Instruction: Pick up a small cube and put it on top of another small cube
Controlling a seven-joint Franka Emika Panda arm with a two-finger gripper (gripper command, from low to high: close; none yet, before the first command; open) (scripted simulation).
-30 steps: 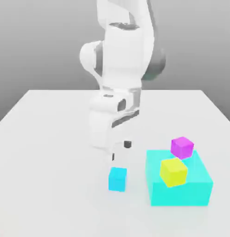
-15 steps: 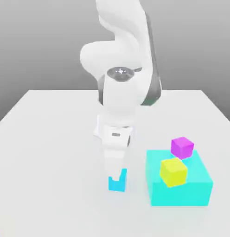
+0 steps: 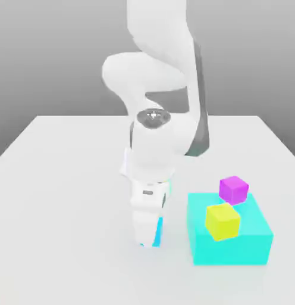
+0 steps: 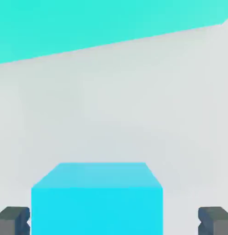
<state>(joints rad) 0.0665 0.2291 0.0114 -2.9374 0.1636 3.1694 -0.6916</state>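
The small sky-blue cube (image 3: 158,232) rests on the white table, mostly hidden behind my lowered hand. My gripper (image 3: 148,239) is down around it. In the hand view the cube (image 4: 96,197) sits between the two dark fingertips (image 4: 12,220), with my gripper (image 4: 113,221) open: one finger is close beside the cube and a gap shows on the other side. A small yellow cube (image 3: 222,221) and a small magenta cube (image 3: 234,189) stand on the big turquoise block (image 3: 233,247), to the exterior view's right of my gripper.
The turquoise block (image 4: 88,23) lies a short way from the sky-blue cube, with bare white table (image 4: 125,105) between them. The table (image 3: 66,196) stretches out on the exterior view's left and front.
The hand has come down from above the sky-blue cube until its fingers straddle it, and it now covers most of the cube in the exterior view. The other cubes have not moved.
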